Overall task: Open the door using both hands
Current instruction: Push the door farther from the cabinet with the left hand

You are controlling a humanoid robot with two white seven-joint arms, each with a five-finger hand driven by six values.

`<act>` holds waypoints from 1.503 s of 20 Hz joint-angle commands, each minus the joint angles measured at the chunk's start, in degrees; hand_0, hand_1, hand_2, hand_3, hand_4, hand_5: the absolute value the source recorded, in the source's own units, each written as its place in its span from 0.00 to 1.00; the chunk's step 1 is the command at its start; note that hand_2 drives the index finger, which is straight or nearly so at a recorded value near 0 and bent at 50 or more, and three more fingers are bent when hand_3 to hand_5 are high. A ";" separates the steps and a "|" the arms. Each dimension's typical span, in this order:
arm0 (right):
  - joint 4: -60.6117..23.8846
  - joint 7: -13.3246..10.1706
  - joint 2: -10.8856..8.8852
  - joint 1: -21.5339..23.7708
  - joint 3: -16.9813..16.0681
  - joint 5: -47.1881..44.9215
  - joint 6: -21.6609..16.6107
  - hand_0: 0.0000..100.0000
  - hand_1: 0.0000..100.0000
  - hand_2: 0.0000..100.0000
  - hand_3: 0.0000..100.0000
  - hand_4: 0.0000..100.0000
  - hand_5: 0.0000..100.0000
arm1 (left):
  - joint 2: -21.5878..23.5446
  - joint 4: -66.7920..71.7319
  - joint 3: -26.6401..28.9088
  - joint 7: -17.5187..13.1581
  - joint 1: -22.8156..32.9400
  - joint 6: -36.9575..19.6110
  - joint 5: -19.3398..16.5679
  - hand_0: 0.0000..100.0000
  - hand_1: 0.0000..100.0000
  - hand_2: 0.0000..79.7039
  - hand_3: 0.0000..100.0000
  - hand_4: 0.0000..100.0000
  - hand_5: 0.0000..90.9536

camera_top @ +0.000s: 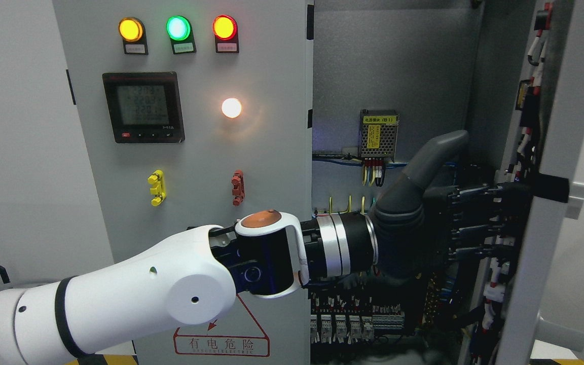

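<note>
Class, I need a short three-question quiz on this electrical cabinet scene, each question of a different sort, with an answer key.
1. True or false: the right-hand door of the cabinet is already swung open.
2. Which hand reaches across to that door? A) left hand B) right hand
3. Fill in: of the three indicator lamps at the top of the left door, the middle one is ____.

Key:
1. True; the wiring inside shows.
2. A; its arm enters from the lower left.
3. Green.

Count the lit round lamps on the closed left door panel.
4: yellow lamp, green lamp and red lamp in a row along the top, and a white lamp lower, right of the meter.
</note>
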 commanded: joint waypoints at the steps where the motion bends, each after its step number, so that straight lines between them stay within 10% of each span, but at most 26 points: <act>1: 0.00 0.03 0.00 0.00 0.00 -0.01 -0.04 0.00 0.00 0.00 0.00 0.00 0.00 | -8.14 0.91 0.46 0.08 -0.12 0.03 -2.01 0.00 0.00 0.00 0.00 0.03 0.00; 17: 0.00 0.03 0.00 0.00 0.00 -0.01 0.04 0.00 0.00 0.00 0.00 0.00 0.00 | -20.18 9.79 3.27 -1.24 -0.56 0.03 -2.98 0.00 0.00 0.00 0.00 0.03 0.00; 30: 0.00 0.03 0.00 0.00 0.00 -0.01 -0.04 0.00 0.00 0.00 0.00 0.00 0.00 | -21.15 10.76 3.09 7.99 -0.56 -0.50 -2.98 0.00 0.00 0.00 0.00 0.03 0.00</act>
